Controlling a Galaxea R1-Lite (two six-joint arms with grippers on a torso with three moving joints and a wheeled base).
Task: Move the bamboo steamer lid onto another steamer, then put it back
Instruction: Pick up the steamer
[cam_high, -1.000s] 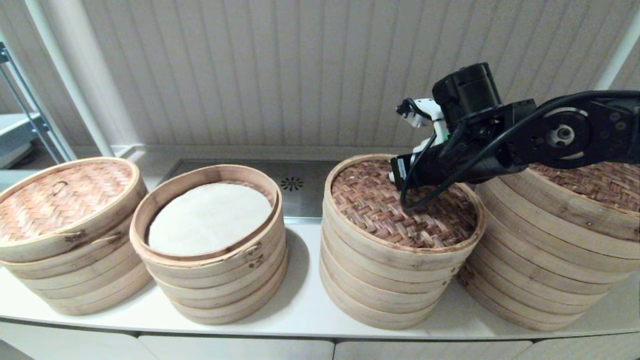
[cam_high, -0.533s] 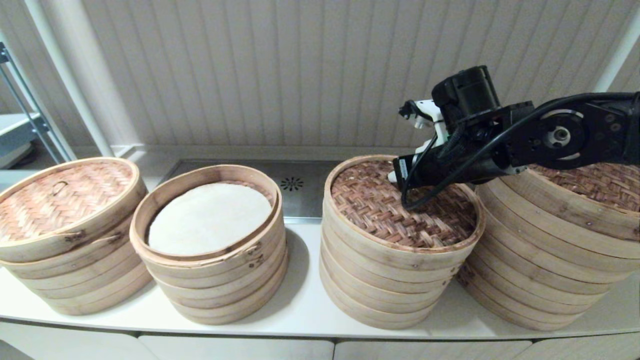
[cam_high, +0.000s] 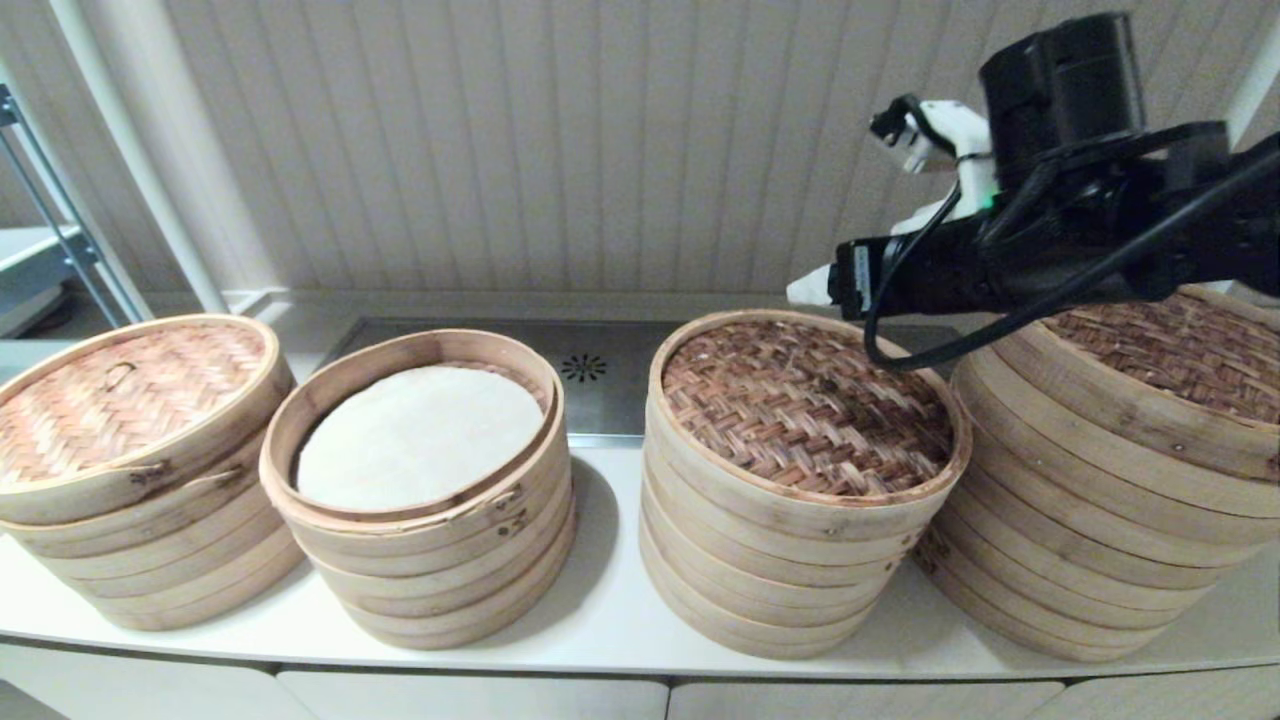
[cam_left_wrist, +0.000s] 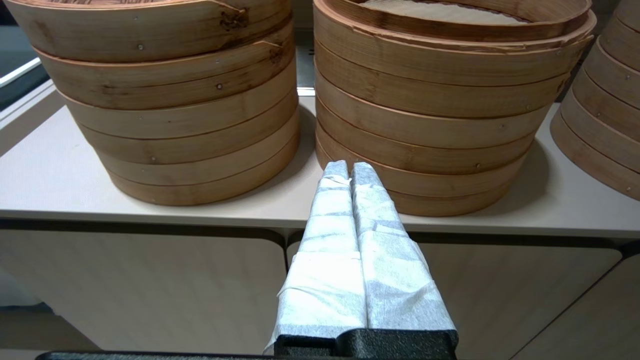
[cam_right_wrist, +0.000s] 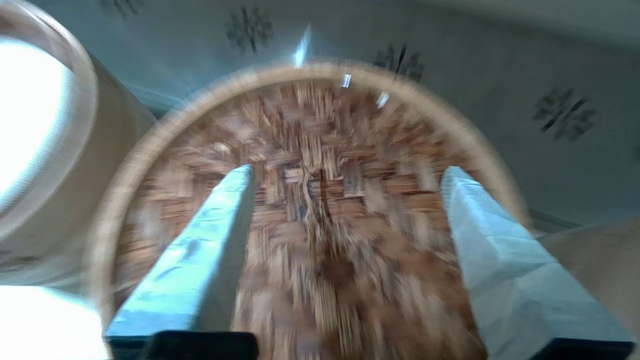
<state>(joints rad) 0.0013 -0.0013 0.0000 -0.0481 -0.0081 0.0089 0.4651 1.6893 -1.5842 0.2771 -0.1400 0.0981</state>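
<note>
- Right gripper (cam_right_wrist: 345, 175) is hovering above the lid (cam_high: 805, 405), fingers spread wide, holding nothing.
- Lid is sitting flat on the third stack (cam_high: 780, 570); its small centre handle (cam_right_wrist: 306, 187) is lying below, between the fingers.
- Uncovered steamer (cam_high: 415, 440) is standing just left of it.
- Left gripper (cam_left_wrist: 349, 172) is waiting low before the counter (cam_left_wrist: 60, 170), fingers pressed together; right arm is nearer.

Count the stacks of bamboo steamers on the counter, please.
4, in a row: far-left round bamboo stack with woven lid, open stack showing a white liner, dark-woven-lidded stack, far-right stack, partly cut off; more may be out of view.
</note>
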